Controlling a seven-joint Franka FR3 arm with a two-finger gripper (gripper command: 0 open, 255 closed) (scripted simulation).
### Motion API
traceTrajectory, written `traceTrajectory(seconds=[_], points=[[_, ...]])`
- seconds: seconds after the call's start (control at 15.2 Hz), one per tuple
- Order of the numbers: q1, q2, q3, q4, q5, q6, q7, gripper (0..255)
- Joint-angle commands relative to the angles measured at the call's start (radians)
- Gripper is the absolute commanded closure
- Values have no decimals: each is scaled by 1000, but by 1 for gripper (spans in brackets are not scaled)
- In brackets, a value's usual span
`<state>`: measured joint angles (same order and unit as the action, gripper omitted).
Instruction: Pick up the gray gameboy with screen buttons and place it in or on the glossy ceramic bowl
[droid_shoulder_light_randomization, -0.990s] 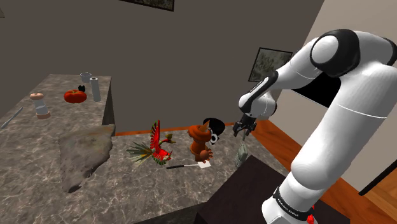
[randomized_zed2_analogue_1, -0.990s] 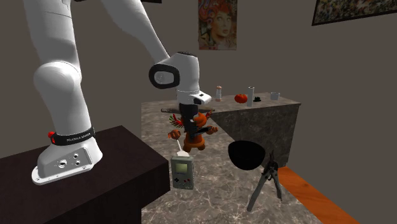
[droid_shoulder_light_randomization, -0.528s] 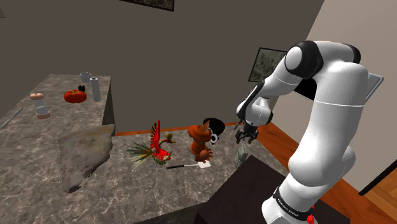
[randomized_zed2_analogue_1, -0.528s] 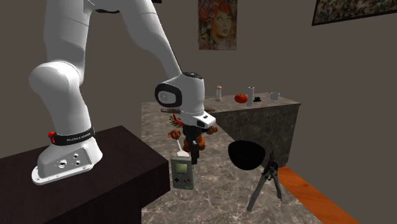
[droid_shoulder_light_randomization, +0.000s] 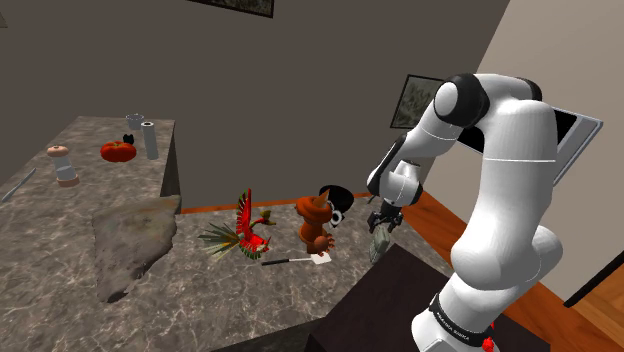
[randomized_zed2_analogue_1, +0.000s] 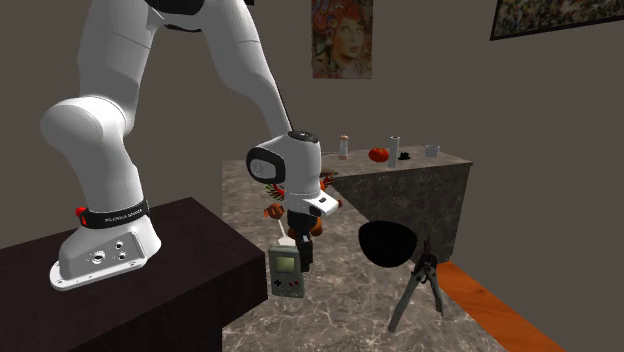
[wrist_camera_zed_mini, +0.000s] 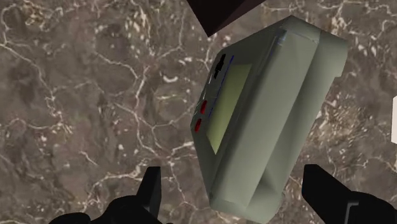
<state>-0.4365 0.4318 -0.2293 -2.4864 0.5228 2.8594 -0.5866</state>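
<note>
Grey-green, the gameboy (randomized_zed2_analogue_1: 286, 272) stands upright on the marbled counter (randomized_zed2_analogue_1: 350, 312), just beside the corner of the dark stand (randomized_zed2_analogue_1: 170, 275). Over it hangs the tool (randomized_zed2_analogue_1: 302, 252), released, its fingers (wrist_camera_zed_mini: 150, 191) spread to either side of the casing without touching it. The black bowl (randomized_zed2_analogue_1: 387, 243) lies apart, to the second exterior view's right, with dark pliers (randomized_zed2_analogue_1: 420, 285) propped just beside it. Farther back stand an orange figurine (droid_shoulder_light_randomization: 314, 222) and a red parrot (droid_shoulder_light_randomization: 246, 232), with a white spatula (droid_shoulder_light_randomization: 300, 260) lying near them.
</note>
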Motion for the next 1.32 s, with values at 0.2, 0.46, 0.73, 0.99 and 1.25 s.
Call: traceTrajectory(seconds=[0.2, 0.46, 0.73, 0.99, 1.25], points=[[-2, 4, 5, 0, 4, 4, -2, 0], [-2, 4, 4, 0, 4, 4, -2, 255], [-2, 4, 4, 0, 4, 4, -2, 255], [-2, 4, 5, 0, 4, 4, -2, 255], [41, -59, -50, -22, -48, -38, 41, 255]])
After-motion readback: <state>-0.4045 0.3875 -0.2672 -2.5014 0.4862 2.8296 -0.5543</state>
